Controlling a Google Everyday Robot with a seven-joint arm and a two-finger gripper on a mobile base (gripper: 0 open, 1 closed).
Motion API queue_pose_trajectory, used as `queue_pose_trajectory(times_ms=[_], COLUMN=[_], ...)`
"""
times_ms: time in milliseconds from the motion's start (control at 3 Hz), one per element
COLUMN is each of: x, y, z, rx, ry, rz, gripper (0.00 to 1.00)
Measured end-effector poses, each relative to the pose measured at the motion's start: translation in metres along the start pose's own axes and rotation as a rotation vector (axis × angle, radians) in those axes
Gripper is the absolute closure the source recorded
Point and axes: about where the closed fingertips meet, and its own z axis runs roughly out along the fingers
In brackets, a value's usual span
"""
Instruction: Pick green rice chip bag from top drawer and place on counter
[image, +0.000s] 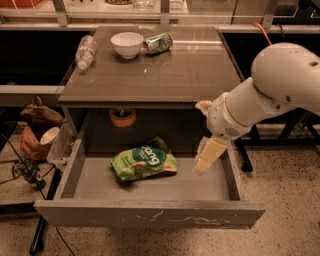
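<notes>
The green rice chip bag (144, 162) lies flat in the middle of the open top drawer (150, 212), lettering up. The counter (165, 70) is the glossy top above it. My gripper (207, 156) hangs over the right part of the drawer, to the right of the bag and apart from it, its pale fingers pointing down and to the left. The white arm comes in from the right edge.
On the counter stand a white bowl (126, 44), a green metallic can (159, 43) on its side and a clear plastic bottle (85, 51) at the left edge. A tape roll (122, 116) sits at the back of the drawer. Bags and cables lie on the floor left.
</notes>
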Motion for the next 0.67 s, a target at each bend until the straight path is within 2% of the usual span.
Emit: queue_pose_trajectory(times_ms=[333,667], x=[0.000,-0.009], y=[0.000,-0.004], z=[0.000,0.032], rx=[0.000,-0.007], ry=[0.000,-0.050], rz=[0.000,-0.024], gripper=[0.00,0.00])
